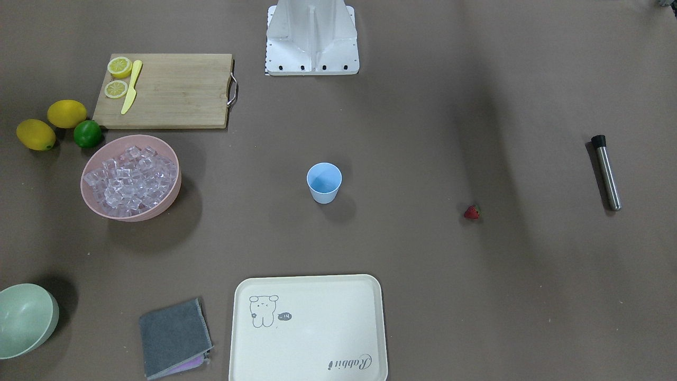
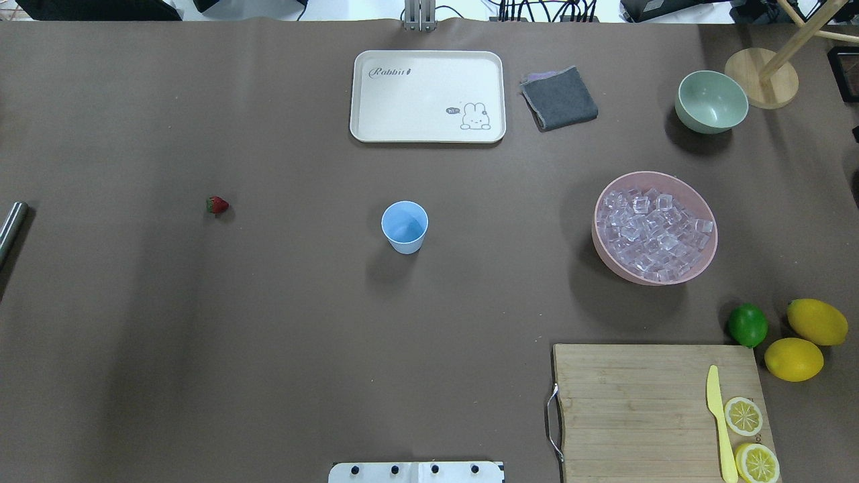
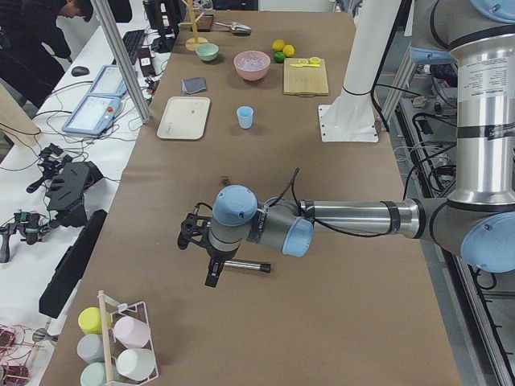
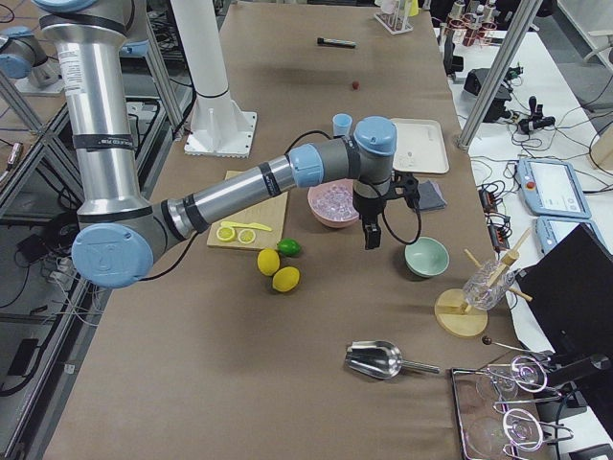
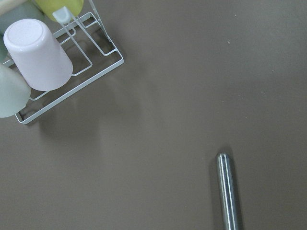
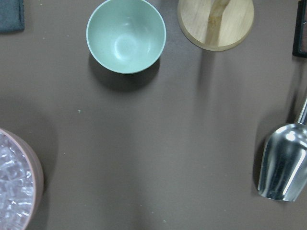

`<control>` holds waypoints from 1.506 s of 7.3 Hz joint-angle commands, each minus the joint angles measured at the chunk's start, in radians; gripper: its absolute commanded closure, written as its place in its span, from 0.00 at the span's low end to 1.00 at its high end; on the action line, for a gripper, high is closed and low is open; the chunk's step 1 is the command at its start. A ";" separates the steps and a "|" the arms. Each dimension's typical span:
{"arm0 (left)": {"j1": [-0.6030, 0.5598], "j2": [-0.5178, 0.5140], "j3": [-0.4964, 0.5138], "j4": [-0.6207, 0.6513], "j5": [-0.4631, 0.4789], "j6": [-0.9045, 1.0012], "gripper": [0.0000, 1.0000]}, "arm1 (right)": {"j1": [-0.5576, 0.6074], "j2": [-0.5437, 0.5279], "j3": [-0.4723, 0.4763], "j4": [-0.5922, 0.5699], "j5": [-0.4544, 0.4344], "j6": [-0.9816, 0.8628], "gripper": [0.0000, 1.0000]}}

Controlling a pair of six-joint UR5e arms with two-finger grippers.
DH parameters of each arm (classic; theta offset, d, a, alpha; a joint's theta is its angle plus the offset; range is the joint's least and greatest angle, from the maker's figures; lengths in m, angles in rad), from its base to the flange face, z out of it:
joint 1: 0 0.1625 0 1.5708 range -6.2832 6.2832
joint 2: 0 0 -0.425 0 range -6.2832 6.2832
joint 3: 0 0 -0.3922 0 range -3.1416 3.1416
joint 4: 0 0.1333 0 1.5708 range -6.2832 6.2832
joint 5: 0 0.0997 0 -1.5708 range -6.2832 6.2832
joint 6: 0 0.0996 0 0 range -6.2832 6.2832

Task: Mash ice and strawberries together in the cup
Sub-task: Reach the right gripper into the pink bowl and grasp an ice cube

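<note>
A: Where does the small light-blue plastic tumbler [image 2: 405, 227] stand?

B: Upright in the middle of the brown table [image 2: 201, 349], mouth up. Neither gripper is close to it.

A: And the small red strawberry [image 2: 217, 204]?

B: It lies on the table well to the left of the tumbler, touching nothing else.

A: The ice?

B: The clear glassy ice cubes [image 2: 654, 231] are heaped in the wide pink bowl [image 2: 599, 243], well to the right of the tumbler.

A: Where is the left gripper [image 3: 212, 277]?

B: Only the camera at the table's left end shows it. It hangs pointing down over the far left end, just beside the steel rod with a black cap [image 3: 245, 265] that lies flat there. The strawberry is some way off towards the middle, and the tumbler is further still. I cannot tell whether its jaws are apart or together. Its wrist camera shows 1 end of the rod and a white wire rack [image 5: 72, 88] of upturned cups.

A: And the right gripper [image 4: 371, 240]?

B: Only the camera at the table's right end shows it. It hangs pointing down between the pink bowl and the pale green bowl [image 4: 426, 257]. The ice lies just beside and below it, and the tumbler is well apart. Its jaws cannot be judged either.
</note>
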 commanded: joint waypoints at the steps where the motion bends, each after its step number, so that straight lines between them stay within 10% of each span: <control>1: 0.000 0.000 -0.001 0.000 -0.002 -0.003 0.01 | -0.183 0.042 -0.004 0.092 -0.096 0.218 0.02; 8: 0.000 0.000 -0.010 -0.012 0.002 -0.022 0.01 | -0.538 0.107 -0.044 0.118 -0.265 0.312 0.02; 11: 0.000 0.000 -0.010 -0.014 0.000 -0.020 0.01 | -0.568 0.104 -0.064 0.118 -0.312 0.311 0.17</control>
